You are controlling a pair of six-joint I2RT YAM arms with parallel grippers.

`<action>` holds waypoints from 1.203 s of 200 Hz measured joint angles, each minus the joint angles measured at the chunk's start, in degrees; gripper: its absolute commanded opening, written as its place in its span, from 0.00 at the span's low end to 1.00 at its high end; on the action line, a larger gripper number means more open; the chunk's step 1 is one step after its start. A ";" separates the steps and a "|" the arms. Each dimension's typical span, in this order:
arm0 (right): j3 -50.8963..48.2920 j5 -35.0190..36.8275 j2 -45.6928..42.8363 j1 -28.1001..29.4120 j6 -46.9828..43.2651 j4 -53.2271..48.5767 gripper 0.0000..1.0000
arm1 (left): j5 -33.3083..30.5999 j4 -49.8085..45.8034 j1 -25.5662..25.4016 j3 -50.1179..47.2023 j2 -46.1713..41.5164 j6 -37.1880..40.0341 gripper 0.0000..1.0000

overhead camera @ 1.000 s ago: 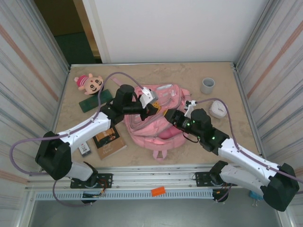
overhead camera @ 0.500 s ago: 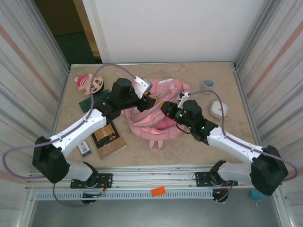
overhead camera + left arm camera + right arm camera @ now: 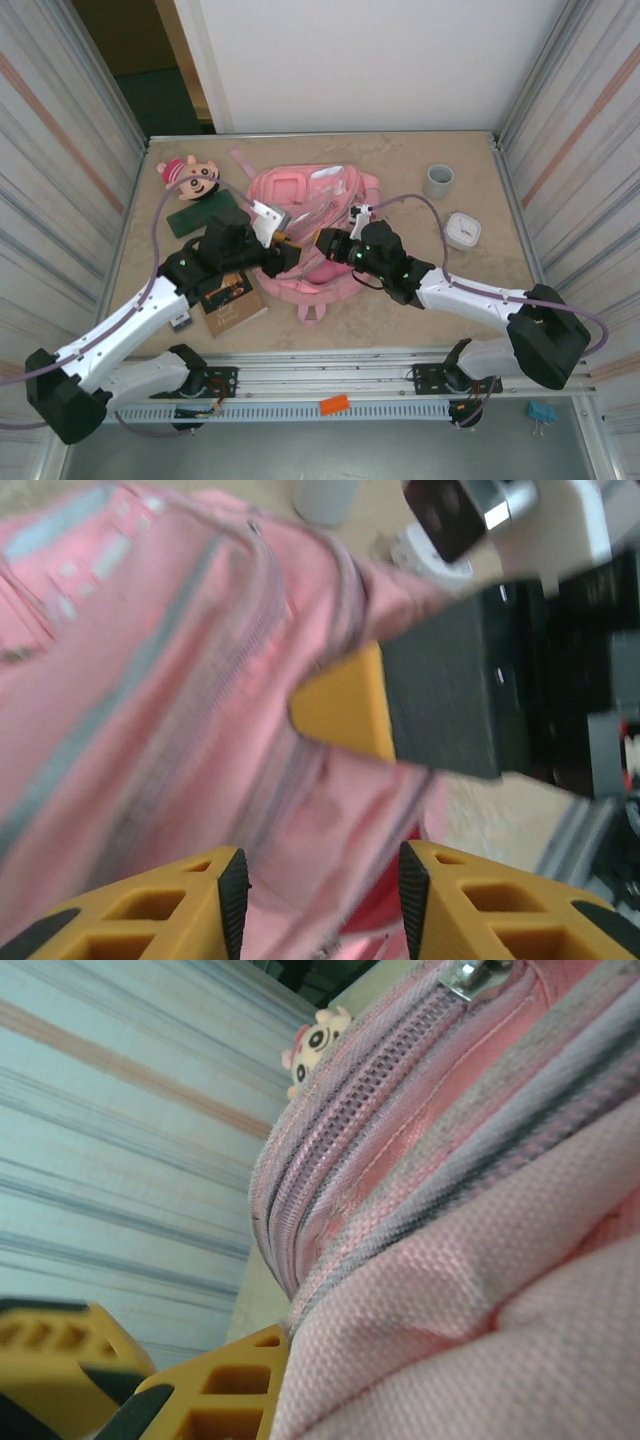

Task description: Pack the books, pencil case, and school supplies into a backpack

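The pink backpack [image 3: 312, 205] lies flat mid-table, its zip edge facing the arms. My right gripper [image 3: 322, 243] is shut on a fold of the backpack fabric [image 3: 470, 1290] by the zip; one yellow finger [image 3: 225, 1392] shows beside the cloth. My left gripper [image 3: 286, 256] is open just left of it, jaws apart over pink fabric [image 3: 180, 710] with nothing pinched. The brown book [image 3: 231, 298] lies near the left arm. The dark green pencil case [image 3: 193, 216] lies left of the backpack. A small black-and-white card [image 3: 180, 319] lies beside the book.
A pink-capped plush doll [image 3: 189, 177] sits at the far left. At the back right stands a grey cup [image 3: 437, 181], and a white box [image 3: 461, 230] lies nearer. Striped curtains close in both sides of the table.
The left gripper opened, let go of the backpack and drew back toward the near left. The right gripper shut on the fabric and moved left. The backpack settled flatter.
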 measured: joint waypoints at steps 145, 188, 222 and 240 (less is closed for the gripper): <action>0.11 -0.42 -0.33 0.50 -2.51 0.31 0.07 | -7.15 1.46 -6.82 -11.21 0.39 -6.62 0.43; 0.13 -0.42 -0.33 0.50 -2.51 0.31 0.07 | -7.74 2.60 -9.75 -11.21 2.73 -6.69 0.43; 0.13 -0.26 -0.33 0.85 -2.51 0.31 0.07 | -10.60 2.29 -10.95 -11.21 3.52 -6.73 0.37; 0.13 -0.11 -0.33 0.98 -2.51 0.31 0.06 | -11.96 2.19 -11.04 -11.23 3.52 -6.99 0.32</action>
